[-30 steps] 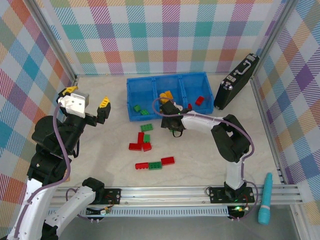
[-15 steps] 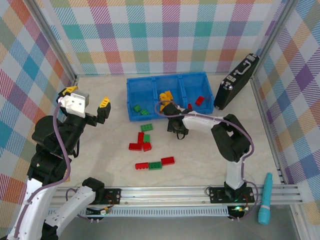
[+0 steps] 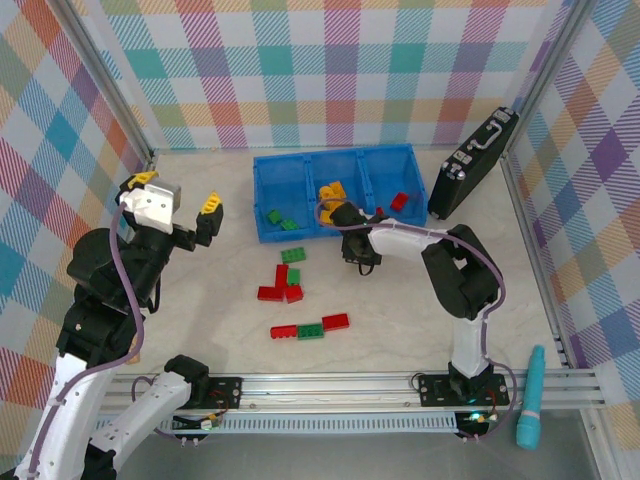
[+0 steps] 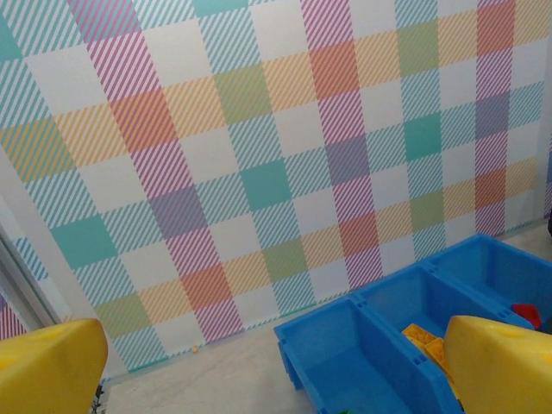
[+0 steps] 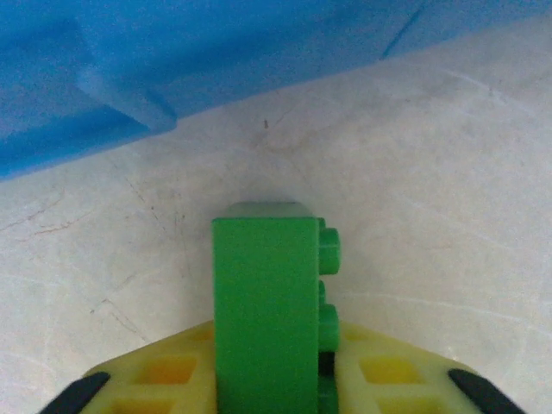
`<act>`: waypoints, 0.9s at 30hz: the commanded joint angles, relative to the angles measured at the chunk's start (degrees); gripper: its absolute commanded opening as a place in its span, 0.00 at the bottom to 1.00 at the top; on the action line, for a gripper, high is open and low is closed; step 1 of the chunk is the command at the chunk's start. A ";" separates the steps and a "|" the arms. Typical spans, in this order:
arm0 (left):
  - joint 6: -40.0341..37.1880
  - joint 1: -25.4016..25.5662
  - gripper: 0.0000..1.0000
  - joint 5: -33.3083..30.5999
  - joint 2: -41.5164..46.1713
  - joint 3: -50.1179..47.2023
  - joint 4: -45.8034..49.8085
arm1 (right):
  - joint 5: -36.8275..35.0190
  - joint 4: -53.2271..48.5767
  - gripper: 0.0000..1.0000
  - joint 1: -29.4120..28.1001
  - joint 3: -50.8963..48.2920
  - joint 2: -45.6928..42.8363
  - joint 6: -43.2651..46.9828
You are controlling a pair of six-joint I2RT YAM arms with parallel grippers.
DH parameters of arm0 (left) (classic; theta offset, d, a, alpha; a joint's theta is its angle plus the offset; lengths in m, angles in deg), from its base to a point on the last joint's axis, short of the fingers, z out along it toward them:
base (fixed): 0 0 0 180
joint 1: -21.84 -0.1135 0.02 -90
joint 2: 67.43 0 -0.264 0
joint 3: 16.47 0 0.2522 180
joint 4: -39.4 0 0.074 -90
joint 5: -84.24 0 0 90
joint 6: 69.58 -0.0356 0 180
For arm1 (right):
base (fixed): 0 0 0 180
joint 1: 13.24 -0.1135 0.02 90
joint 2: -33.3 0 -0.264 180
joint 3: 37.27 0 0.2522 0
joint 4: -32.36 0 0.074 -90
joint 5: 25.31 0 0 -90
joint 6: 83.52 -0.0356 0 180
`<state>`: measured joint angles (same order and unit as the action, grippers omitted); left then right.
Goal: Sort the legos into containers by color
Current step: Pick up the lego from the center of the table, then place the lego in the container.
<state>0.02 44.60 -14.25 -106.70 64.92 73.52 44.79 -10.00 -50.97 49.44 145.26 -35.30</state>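
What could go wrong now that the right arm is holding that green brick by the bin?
1. The green brick is pinched at one end between the fingers of the right gripper, so it may pivot or slip on the lift.
2. The front wall of the blue bin is close ahead; a low swing could clip it.
3. The middle compartment, nearest it, holds yellow-orange pieces; the green ones lie in the left compartment, so a straight drop would mis-sort.

top cam: I look steeply down from above and behind the arm bases (image 3: 455, 385), whole table (image 3: 400, 330) in frame | left wrist cam: raised, faces the far plaid wall (image 4: 259, 129), blue bin (image 4: 345, 362) lower right | right wrist cam: low over the table, green brick (image 5: 263, 293) at the lens | shared: I see the bin in all three
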 commanded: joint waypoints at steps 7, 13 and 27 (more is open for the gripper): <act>-1.13 0.53 1.00 -1.22 -0.23 -0.31 -2.17 | 1.71 -5.99 0.19 -1.02 4.29 -4.29 11.12; -1.83 0.45 1.00 -2.20 -0.99 -0.41 -2.08 | 1.13 -10.36 0.19 -4.96 15.59 -7.93 21.68; -2.97 -0.09 1.00 -4.00 -3.92 0.48 -0.94 | 6.15 -6.53 0.20 -7.79 48.25 15.15 42.61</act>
<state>-1.93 44.58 -17.24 -110.46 64.92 73.58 48.98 -15.09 -58.71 93.46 155.65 2.06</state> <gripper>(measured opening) 0.998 0.269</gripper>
